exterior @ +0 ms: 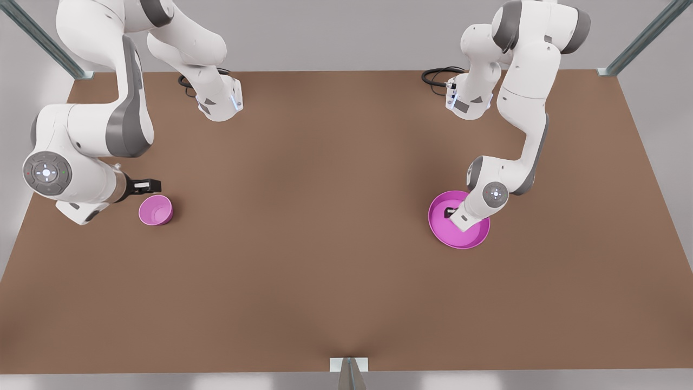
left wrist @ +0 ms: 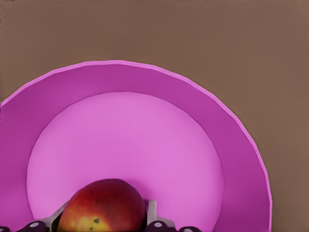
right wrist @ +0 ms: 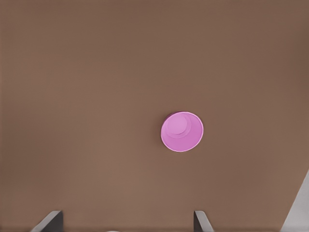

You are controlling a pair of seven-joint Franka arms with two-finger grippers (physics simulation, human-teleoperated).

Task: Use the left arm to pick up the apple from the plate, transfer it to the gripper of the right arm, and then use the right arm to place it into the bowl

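Between its fingers, the left gripper [left wrist: 104,227] is cradling the apple [left wrist: 102,207], low over the plate [left wrist: 231,145]; whether they are clamped yet is hard to tell. Beyond, the right gripper [exterior: 147,186] is hovering spread and empty just beside the bowl [right wrist: 182,131]. Lifting, handover and placing are all remaining.

Brown worktop [exterior: 335,227] is carrying two pink items, well apart. Bowl [exterior: 156,210] is sitting just beside the right pincer [exterior: 154,186]. Plate [exterior: 441,227] is lying directly beneath the left pincer [exterior: 449,212].
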